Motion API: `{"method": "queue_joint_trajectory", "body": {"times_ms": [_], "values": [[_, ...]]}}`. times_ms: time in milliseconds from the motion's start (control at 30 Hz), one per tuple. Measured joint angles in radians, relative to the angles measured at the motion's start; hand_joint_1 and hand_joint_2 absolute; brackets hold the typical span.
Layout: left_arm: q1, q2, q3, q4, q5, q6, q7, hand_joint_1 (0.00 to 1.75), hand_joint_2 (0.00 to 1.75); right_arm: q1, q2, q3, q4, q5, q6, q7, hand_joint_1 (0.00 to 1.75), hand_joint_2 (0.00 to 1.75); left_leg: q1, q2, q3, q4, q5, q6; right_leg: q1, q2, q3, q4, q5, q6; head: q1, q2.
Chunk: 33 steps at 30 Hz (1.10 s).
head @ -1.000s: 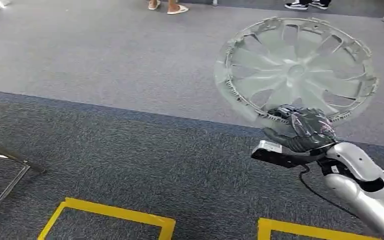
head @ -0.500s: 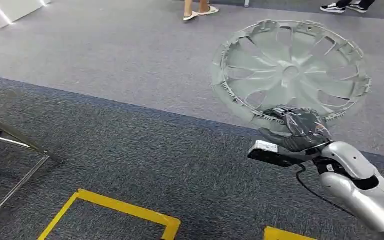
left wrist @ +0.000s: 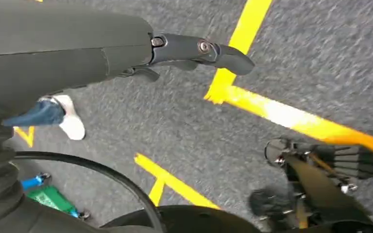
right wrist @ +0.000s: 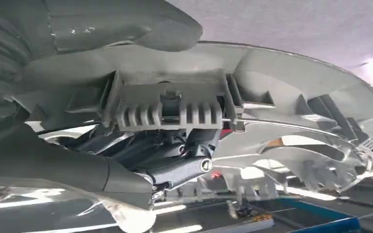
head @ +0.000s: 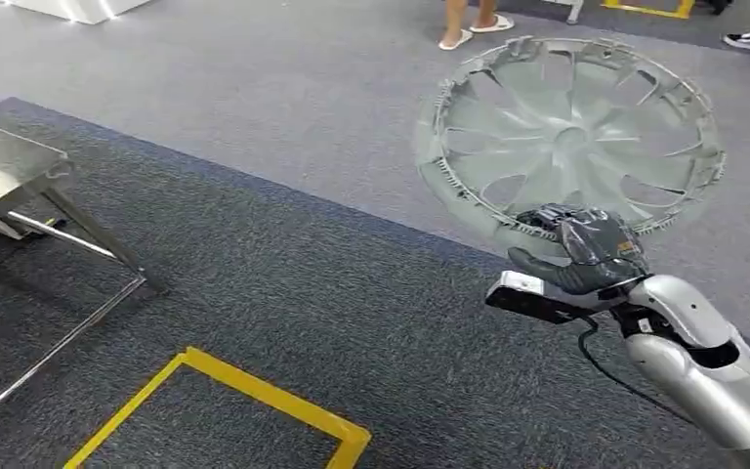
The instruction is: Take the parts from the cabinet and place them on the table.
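- Silver-grey plastic is what we carry: the wheel cover [head: 568,137], a round finned part, held out in front of us on our right, well above the carpet [head: 283,293].
- Our right hand [head: 586,249] grips the cover by its near rim; in the right wrist view the thumb [right wrist: 121,22] lies over the rim and the darker fingers [right wrist: 126,170] curl under it, so the hold looks firm.
- Our left hand [left wrist: 194,48] hangs beside the body over the floor, holding nothing; its fingers look loosely extended, apart rather than curled.
- Over the last second the whole head view has swung: the yellow floor marking [head: 244,391] has slid across, the feet of the people [head: 474,29] at the far edge have shifted right, and the metal-topped worktop [head: 10,166] on metal legs has come in at the left. We read that as our own turning, not as things moving.
- Against the hand, the cover has kept its place and tilt, so the grip has not slipped during the turn.
- For the task, we judge that the picking is done and we are in the carrying leg: the worktop is now in sight but well apart from the cover, off to our left.
- Next we would likely need more turning and walking toward it before lowering the cover.
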Motion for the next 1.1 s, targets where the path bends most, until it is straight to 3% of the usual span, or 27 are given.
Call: {"method": "queue_joint_trajectory", "body": {"times_ms": [33, 67, 100, 167, 200, 233, 267, 300, 367, 400, 433, 500, 533, 567, 667, 700, 733, 767, 833, 1000, 1067, 1100], "values": [[0.001, 0.001, -0.001, 0.000, -0.005, 0.000, 0.000, 0.00, 1.75, -0.002, 0.000, 0.000, 0.003, 0.000, 0.000, 0.000, 1.75, 1.75, 0.001, -0.010, -0.004, 0.007, -0.006, -0.007, -0.004, 0.036, 0.022, -0.045, 0.000, 0.008, 0.000, 0.000], [-0.001, 0.002, -0.001, 0.000, -0.006, 0.000, 0.000, 0.00, 1.75, -0.005, 0.002, 0.002, 0.006, -0.001, 0.001, -0.002, 1.75, 1.75, -0.004, -0.020, -0.013, 0.022, -0.009, -0.011, -0.006, 0.050, 0.046, -0.070, -0.010, 0.003, 0.000, 0.000], [-0.001, 0.002, -0.001, 0.000, -0.007, 0.000, 0.001, 0.00, 1.75, -0.005, 0.003, 0.002, 0.008, -0.001, 0.002, -0.001, 1.75, 1.75, -0.003, -0.028, -0.019, 0.019, -0.003, -0.015, -0.003, 0.043, 0.039, -0.060, -0.010, -0.008, -0.001, 0.000], [0.006, 0.002, -0.001, 0.000, -0.009, 0.000, 0.001, 0.00, 1.75, -0.007, 0.006, 0.005, 0.009, 0.000, 0.001, -0.003, 1.75, 1.75, 0.000, -0.043, -0.020, 0.018, 0.000, -0.021, 0.000, 0.029, 0.039, -0.059, -0.011, -0.017, -0.003, 0.000], [0.006, 0.005, -0.001, 0.000, -0.010, 0.000, 0.001, 0.00, 1.75, -0.008, 0.009, 0.006, 0.010, 0.000, 0.001, -0.003, 1.75, 1.75, -0.001, -0.051, -0.021, 0.020, -0.004, -0.025, -0.010, 0.017, 0.044, -0.063, -0.008, -0.025, -0.002, 0.000], [0.008, 0.003, -0.001, 0.001, -0.010, -0.001, 0.001, 0.00, 1.75, -0.010, 0.010, 0.006, 0.011, -0.001, 0.001, -0.001, 1.75, 1.75, -0.005, -0.014, -0.026, 0.036, -0.018, -0.031, -0.007, 0.011, 0.048, -0.064, -0.009, -0.029, -0.004, 0.000], [0.007, 0.003, -0.001, 0.001, -0.013, 0.001, 0.001, 0.00, 1.75, -0.011, 0.011, 0.006, 0.012, -0.001, 0.001, -0.001, 1.75, 1.75, -0.005, 0.028, -0.047, 0.087, -0.048, -0.038, -0.005, -0.001, 0.050, -0.064, -0.012, -0.039, -0.018, 0.000], [0.004, 0.003, -0.001, 0.001, -0.014, 0.003, 0.001, 0.00, 1.75, -0.011, 0.011, 0.006, 0.012, -0.001, 0.001, -0.001, 1.75, 1.75, 0.000, 0.049, -0.084, 0.162, -0.083, -0.044, -0.002, -0.010, 0.051, -0.064, -0.013, -0.041, -0.017, 0.000], [0.002, 0.002, -0.001, 0.001, -0.015, 0.004, 0.001, 0.00, 1.75, -0.011, 0.011, 0.006, 0.015, -0.001, 0.001, -0.001, 1.75, 1.75, 0.005, 0.064, -0.155, 0.309, -0.138, -0.048, 0.001, -0.032, 0.052, -0.063, -0.016, -0.045, -0.018, 0.000], [0.002, 0.001, -0.001, 0.001, -0.015, 0.004, 0.001, 0.00, 1.75, -0.010, 0.011, 0.007, 0.015, -0.001, 0.001, -0.002, 1.75, 1.75, 0.005, 0.064, -0.163, 0.324, -0.132, -0.048, 0.002, -0.041, 0.054, -0.063, -0.017, -0.046, -0.018, 0.000], [0.004, 0.001, -0.001, 0.001, -0.015, 0.004, 0.001, 0.00, 1.75, -0.010, 0.011, 0.007, 0.015, -0.001, 0.001, -0.002, 1.75, 1.75, 0.005, 0.064, -0.150, 0.300, -0.106, -0.046, 0.003, -0.050, 0.057, -0.063, -0.020, -0.046, -0.018, 0.000], [0.005, 0.002, -0.001, 0.001, -0.016, 0.006, 0.001, 0.00, 1.75, -0.010, 0.011, 0.007, 0.015, -0.001, 0.001, -0.001, 1.75, 1.75, 0.001, 0.071, -0.073, 0.141, -0.017, -0.031, 0.006, -0.069, 0.066, -0.064, -0.026, -0.046, -0.017, 0.000], [0.005, 0.002, -0.001, 0.001, -0.016, 0.006, 0.001, 0.00, 1.75, -0.011, 0.011, 0.006, 0.015, -0.002, 0.001, -0.001, 1.75, 1.75, -0.008, 0.100, -0.031, 0.054, 0.013, -0.020, 0.006, -0.077, 0.070, -0.065, -0.028, -0.044, -0.017, 0.000], [0.004, 0.003, -0.001, 0.001, -0.016, 0.006, 0.001, 0.00, 1.75, -0.011, 0.011, 0.006, 0.015, -0.001, 0.000, -0.001, 1.75, 1.75, -0.022, 0.136, -0.017, 0.033, -0.006, -0.012, 0.013, -0.085, 0.069, -0.065, -0.032, -0.038, -0.018, 0.000], [0.005, 0.003, -0.001, 0.001, -0.017, 0.006, 0.001, 0.00, 1.75, -0.010, 0.011, 0.007, 0.015, -0.001, 0.000, -0.003, 1.75, 1.75, -0.026, 0.112, -0.022, 0.018, -0.007, -0.008, 0.012, -0.109, 0.073, -0.077, -0.030, -0.026, -0.018, 0.000], [0.005, 0.003, -0.001, 0.001, -0.017, 0.006, 0.001, 0.00, 1.75, -0.010, 0.011, 0.007, 0.015, -0.001, 0.000, -0.003, 1.75, 1.75, -0.025, 0.102, -0.016, 0.003, -0.002, -0.002, 0.013, -0.119, 0.082, -0.084, -0.032, -0.019, -0.016, 0.000], [0.008, 0.000, -0.001, 0.001, -0.017, 0.006, 0.001, 0.00, 1.75, -0.011, 0.011, 0.006, 0.016, -0.002, 0.000, -0.001, 1.75, 1.75, -0.015, 0.095, -0.002, -0.013, 0.006, 0.002, 0.009, -0.089, 0.075, -0.073, -0.048, -0.015, -0.014, 0.000], [0.007, 0.000, -0.001, 0.001, -0.018, 0.006, 0.001, 0.00, 1.75, -0.012, 0.012, 0.006, 0.016, -0.003, 0.000, -0.002, 1.75, 1.75, -0.013, 0.087, 0.000, -0.016, 0.009, 0.008, 0.008, -0.048, 0.054, -0.033, -0.073, -0.019, -0.015, 0.000], [0.002, 0.000, -0.001, 0.001, -0.022, 0.006, 0.001, 0.00, 1.75, -0.012, 0.012, 0.006, 0.019, -0.003, 0.000, -0.002, 1.75, 1.75, -0.013, 0.068, 0.000, -0.015, 0.008, 0.011, 0.008, -0.018, -0.023, 0.116, -0.131, -0.016, -0.007, 0.000], [0.002, -0.001, -0.001, 0.001, -0.024, 0.006, 0.001, 0.00, 1.75, -0.011, 0.012, 0.006, 0.019, -0.003, 0.000, -0.002, 1.75, 1.75, -0.013, 0.065, 0.000, -0.015, 0.008, 0.011, 0.008, -0.016, -0.040, 0.144, -0.140, -0.016, -0.008, 0.000], [0.001, -0.002, -0.002, 0.001, -0.027, 0.006, 0.001, 0.00, 1.75, -0.010, 0.012, 0.007, 0.021, -0.003, 0.000, -0.002, 1.75, 1.75, -0.013, 0.048, 0.000, -0.013, 0.007, 0.012, 0.009, -0.013, -0.094, 0.224, -0.149, -0.012, -0.008, 0.000], [0.002, -0.003, -0.001, 0.001, -0.029, 0.006, -0.001, 0.00, 1.75, -0.010, 0.012, 0.006, 0.021, -0.008, 0.001, 0.000, 1.75, 1.75, -0.007, 0.009, 0.001, 0.002, -0.003, 0.003, 0.000, -0.003, -0.021, 0.019, 0.003, -0.004, -0.007, 0.000]]}}
